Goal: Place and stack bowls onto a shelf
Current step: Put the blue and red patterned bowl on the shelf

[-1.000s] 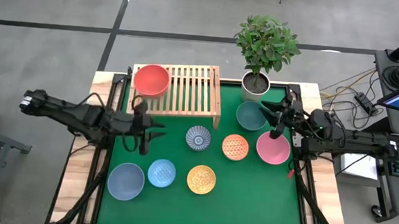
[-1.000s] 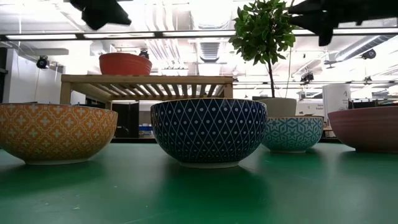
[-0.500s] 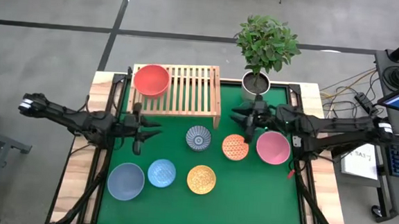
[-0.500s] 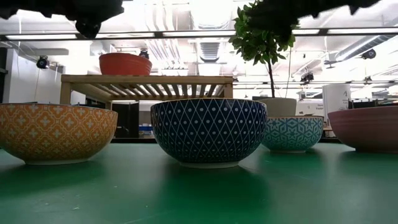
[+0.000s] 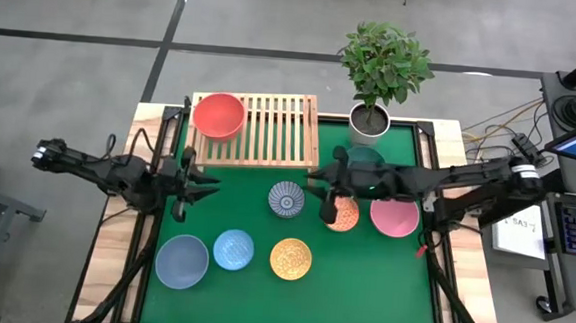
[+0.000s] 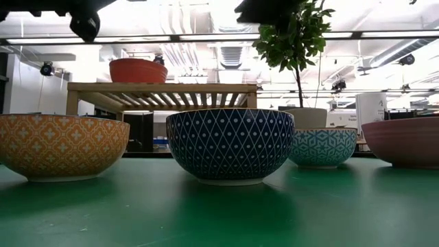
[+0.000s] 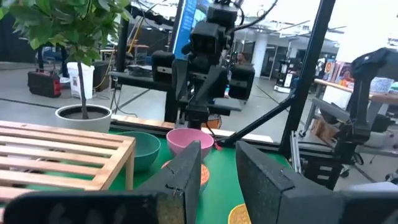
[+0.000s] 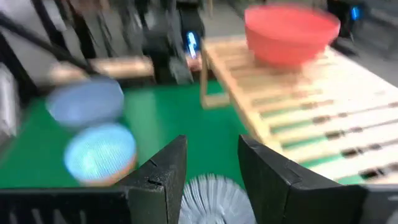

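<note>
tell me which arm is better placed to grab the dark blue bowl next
Right, probably. The right gripper hangs open just beside the dark blue bowl, between it and the orange bowl. The left gripper sits farther off by the table's left edge.

A plain red round bowl sits upright on the slatted light-wood shelf, beyond the right gripper. The patterned dark blue bowl lies just left of that gripper, with the patterned orange bowl just beside it.

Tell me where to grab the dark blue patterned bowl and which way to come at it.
Take the dark blue patterned bowl by its rim, coming straight down from above with one finger inside and one outside. It sits upright and open on the green mat, and its walls curve under to a narrow foot, so a side pinch would likely slip. The right gripper, open, hangs nearest, between it and the orange bowl.
</note>
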`<state>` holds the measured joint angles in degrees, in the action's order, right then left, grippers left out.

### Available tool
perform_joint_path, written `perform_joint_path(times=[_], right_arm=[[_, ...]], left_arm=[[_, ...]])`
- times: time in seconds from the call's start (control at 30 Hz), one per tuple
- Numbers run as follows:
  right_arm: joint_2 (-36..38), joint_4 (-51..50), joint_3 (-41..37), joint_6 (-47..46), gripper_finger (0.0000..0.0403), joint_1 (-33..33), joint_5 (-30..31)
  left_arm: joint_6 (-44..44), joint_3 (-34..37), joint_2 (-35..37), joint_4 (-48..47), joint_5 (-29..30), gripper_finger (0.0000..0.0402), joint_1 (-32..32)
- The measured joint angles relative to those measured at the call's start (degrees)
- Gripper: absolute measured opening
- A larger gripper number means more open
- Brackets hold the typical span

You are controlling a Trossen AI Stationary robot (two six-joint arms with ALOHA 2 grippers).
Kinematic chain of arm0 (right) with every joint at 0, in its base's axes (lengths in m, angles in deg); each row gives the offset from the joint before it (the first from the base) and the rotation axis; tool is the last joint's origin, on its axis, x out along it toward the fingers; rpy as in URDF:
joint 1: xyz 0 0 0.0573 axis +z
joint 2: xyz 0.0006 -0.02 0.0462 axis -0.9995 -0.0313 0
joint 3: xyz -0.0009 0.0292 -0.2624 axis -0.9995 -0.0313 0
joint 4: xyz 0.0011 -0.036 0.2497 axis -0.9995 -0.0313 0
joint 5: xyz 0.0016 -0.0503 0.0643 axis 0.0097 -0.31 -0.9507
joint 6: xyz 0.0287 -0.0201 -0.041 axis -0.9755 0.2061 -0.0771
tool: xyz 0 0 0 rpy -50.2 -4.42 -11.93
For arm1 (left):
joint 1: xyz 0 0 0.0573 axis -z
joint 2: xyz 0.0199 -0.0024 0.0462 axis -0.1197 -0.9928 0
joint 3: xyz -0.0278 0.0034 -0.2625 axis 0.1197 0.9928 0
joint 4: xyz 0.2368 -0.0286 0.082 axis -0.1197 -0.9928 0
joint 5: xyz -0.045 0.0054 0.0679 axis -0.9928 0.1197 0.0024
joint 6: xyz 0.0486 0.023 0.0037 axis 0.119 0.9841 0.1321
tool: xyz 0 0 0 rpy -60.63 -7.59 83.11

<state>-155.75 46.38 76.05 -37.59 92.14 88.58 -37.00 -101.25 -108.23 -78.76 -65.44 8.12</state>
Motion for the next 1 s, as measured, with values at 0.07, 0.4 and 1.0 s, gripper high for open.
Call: perform_joint_path(times=[0.07, 0.4, 1.0], right_arm=[[-2.7, -6.0, 4.2, -0.6, 0.0134, 0.7, 2.7], [-16.8, -41.4, 24.7, -7.5, 0.0134, 0.8, 5.1], [-29.5, -45.9, 27.4, -0.6, 0.0134, 0.8, 4.6]], left_arm=[[0.7, 0.4, 0.7, -0.2, 0.0, 0.0084, 0.0], [1.9, 0.7, 1.2, -1.0, 0.0, 0.0084, 0.0], [3.5, 0.7, 1.2, -1.0, 0.0, 0.0084, 0.0]])
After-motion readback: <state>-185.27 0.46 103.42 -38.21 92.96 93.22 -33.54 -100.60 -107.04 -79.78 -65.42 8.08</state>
